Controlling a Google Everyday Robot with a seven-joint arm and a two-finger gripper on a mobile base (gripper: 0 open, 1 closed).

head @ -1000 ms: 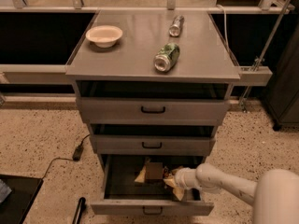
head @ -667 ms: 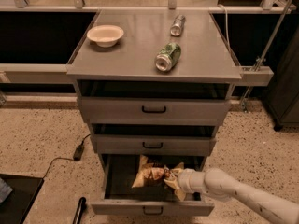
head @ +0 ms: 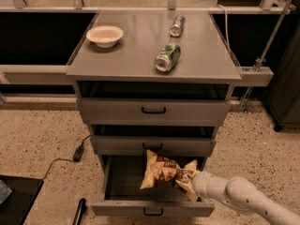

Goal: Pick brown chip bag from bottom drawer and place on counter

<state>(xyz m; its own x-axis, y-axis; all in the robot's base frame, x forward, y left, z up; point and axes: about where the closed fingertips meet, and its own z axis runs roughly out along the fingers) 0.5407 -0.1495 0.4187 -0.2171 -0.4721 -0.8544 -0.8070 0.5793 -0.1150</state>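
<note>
The brown chip bag hangs tilted above the open bottom drawer, dark brown in the middle with tan-yellow corners. My gripper reaches in from the lower right on a white arm and is shut on the bag's right end, holding it clear of the drawer floor. The bag's top reaches up to the middle drawer's front. The counter is the grey top of the cabinet, well above the bag.
On the counter lie a cream bowl at the left, a green can on its side in the middle, and a silver can behind it. The top drawer and middle drawer are slightly open. A black cable lies on the floor at the left.
The chip bag has been lifted from the drawer floor and now hangs higher, reaching the middle drawer's front. My arm has risen and shifted slightly to the right.
</note>
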